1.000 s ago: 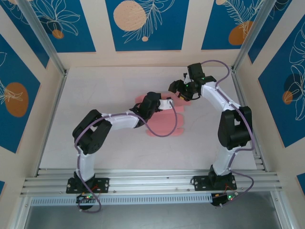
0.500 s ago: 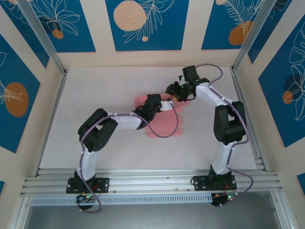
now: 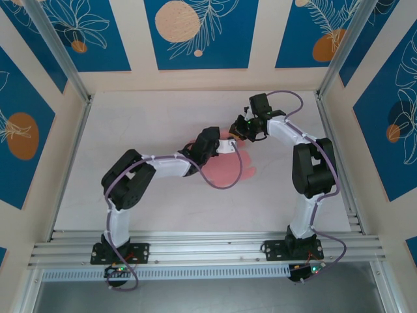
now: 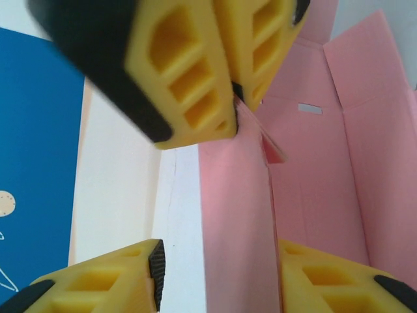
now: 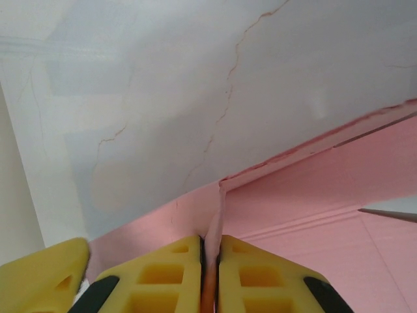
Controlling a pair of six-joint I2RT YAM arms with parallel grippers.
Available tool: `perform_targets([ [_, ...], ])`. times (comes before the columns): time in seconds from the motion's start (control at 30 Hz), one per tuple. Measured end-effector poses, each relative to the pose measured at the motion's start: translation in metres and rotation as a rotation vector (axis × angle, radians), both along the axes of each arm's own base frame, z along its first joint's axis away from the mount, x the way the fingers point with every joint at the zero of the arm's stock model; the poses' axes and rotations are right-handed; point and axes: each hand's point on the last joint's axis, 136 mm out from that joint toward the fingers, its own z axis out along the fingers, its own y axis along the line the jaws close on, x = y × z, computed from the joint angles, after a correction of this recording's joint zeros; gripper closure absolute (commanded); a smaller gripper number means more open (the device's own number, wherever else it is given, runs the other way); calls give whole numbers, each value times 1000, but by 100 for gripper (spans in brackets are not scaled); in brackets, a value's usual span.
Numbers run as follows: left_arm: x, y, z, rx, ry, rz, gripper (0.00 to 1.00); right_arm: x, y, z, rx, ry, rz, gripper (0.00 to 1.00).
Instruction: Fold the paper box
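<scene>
Wrist views reveal right end effector (image 5: pixel 210 246) pinching paper box (image 5: pixel 313 195) flap, left end effector (image 4: pixel 218 254) parted.

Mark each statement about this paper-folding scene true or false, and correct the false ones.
1. The right gripper pinches a thin flap of the paper box. True.
2. The left gripper is clamped tight on the card. False: its fingers stand apart, open, with a pink panel running between them.
3. The paper box is a finished, closed box. False: its panels and flaps are spread open.
4. The card lies on a pale table. True.
5. The two grippers work at opposite ends of the table. False: in the top view they sit close together over the card.
</scene>
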Motion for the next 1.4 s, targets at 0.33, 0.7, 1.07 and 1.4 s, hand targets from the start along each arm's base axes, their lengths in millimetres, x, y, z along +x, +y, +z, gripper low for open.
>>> perform_targets([
  [0.33,-4,36,-12,19,77,26,68,3,0,2,8,-16,-1,87],
  [0.7,3,40,-11,14,58,43,100,4,0,2,4,-15,-3,75],
  [1.07,4,41,-9,43,-29,14,100,-17,-34,34,-26,-81,-46,55],
  [1.4,8,39,2,35,-88,6,100,-70,-115,-9,-12,-8,-225,57],
])
